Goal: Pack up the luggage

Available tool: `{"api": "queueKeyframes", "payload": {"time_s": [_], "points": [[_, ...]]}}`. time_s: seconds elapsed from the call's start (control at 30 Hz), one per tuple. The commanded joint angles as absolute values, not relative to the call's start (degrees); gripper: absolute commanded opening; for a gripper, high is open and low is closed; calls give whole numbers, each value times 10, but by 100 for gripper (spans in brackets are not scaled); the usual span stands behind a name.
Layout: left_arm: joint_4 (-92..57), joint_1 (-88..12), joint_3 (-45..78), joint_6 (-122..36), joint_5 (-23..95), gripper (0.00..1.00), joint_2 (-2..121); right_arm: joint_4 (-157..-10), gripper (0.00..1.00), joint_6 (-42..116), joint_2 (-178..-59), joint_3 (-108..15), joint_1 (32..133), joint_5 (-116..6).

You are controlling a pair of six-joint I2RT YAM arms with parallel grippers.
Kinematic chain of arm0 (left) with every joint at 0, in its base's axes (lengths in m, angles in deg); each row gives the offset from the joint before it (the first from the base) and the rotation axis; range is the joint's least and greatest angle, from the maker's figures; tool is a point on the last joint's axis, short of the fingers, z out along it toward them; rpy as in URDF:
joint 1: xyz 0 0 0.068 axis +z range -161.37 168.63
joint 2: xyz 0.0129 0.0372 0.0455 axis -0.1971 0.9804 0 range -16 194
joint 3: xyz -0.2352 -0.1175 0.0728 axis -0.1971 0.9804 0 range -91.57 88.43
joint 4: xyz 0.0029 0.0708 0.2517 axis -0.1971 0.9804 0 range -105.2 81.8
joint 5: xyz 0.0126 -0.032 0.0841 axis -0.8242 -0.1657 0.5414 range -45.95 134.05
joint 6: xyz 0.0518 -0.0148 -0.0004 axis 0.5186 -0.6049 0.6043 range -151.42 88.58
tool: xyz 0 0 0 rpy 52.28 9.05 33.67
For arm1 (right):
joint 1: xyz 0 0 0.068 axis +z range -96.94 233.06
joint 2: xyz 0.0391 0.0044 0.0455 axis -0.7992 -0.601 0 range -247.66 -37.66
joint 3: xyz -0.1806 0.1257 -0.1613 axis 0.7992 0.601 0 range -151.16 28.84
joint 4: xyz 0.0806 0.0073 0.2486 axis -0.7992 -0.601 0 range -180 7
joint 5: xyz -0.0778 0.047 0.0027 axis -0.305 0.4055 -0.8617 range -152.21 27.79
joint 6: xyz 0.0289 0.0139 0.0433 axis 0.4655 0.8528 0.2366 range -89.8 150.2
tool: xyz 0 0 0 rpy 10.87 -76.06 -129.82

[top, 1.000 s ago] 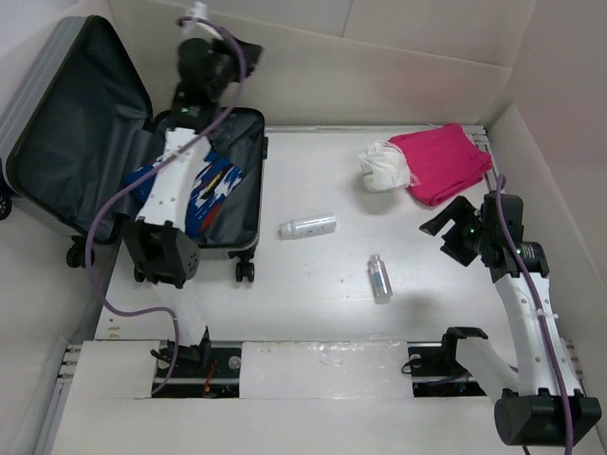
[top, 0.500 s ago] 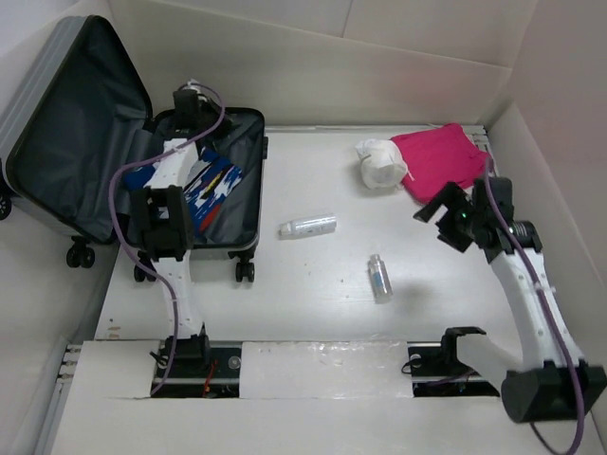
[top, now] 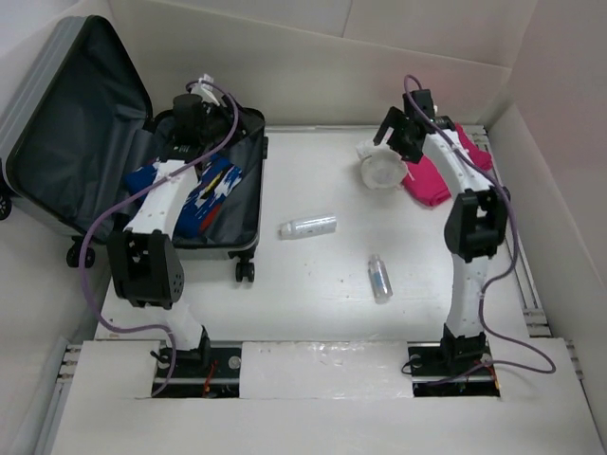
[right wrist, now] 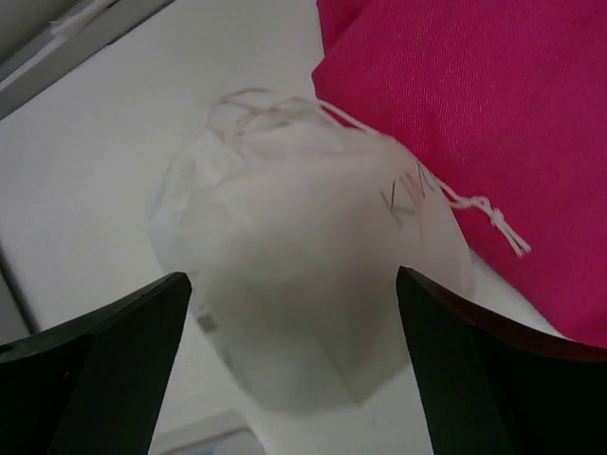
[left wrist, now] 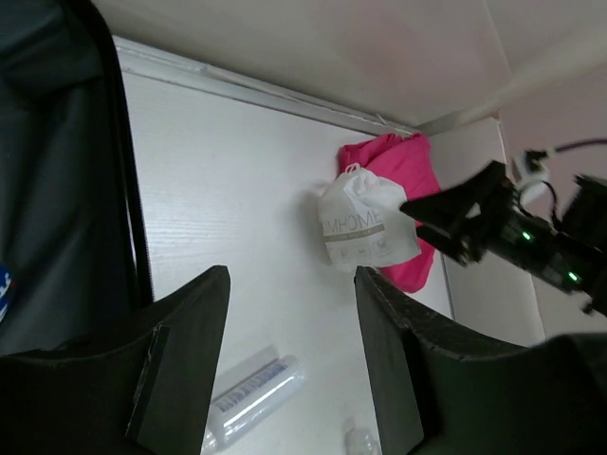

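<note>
1. As I judge it, the step in hand is picking up the white drawstring pouch (top: 382,171) with my right claw (right wrist: 294,284). Its fingers stand wide apart, with the pouch below and between them, not yet pinched.
2. To do it well, I'd come straight down and centre the fingers across the pouch's body, not its cord. I'd keep clear of the pink cloth (right wrist: 493,114) just beside it, where the cord trails. The pouch looks soft, so I'd close firmly before lifting.
3. The luggage (top: 76,123) lies open at the far left of the worktop (top: 322,284), well apart from the right claw.
4. My left claw (left wrist: 291,280) hangs at the far end of the luggage's lower half, fingers apart and empty. A blue patterned item (top: 211,190) lies inside.
</note>
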State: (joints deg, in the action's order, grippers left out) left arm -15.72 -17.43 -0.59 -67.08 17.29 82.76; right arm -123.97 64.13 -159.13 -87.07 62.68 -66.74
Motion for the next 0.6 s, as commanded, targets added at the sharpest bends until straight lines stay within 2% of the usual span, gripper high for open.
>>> {"api": "queueKeyframes", "payload": {"time_s": [0.0, 0.03, 0.1, 0.17, 0.3, 0.43, 0.57], "points": [[-178, -177, 45, -654, 152, 52, 787, -1286, 96, 632, -1668, -962, 629, -687], [-163, -177, 50, -647, 162, 52, 781, -1293, 92, 632, -1685, -978, 636, -704], [-139, -182, 50, -632, 167, 57, 774, -1306, 51, 632, -1718, -996, 636, -699], [-127, -182, 50, -619, 167, 60, 768, -1299, 2, 637, -1713, -962, 648, -691], [-105, -182, 38, -619, 193, 62, 763, -1195, 0, 651, -1599, -833, 679, -672], [-105, -167, 33, -659, 221, 61, 725, -1162, 0, 683, -1487, -827, 710, -618], [-123, -152, 38, -697, 261, 61, 687, -1113, 0, 763, -1491, -883, 768, -519]]}}
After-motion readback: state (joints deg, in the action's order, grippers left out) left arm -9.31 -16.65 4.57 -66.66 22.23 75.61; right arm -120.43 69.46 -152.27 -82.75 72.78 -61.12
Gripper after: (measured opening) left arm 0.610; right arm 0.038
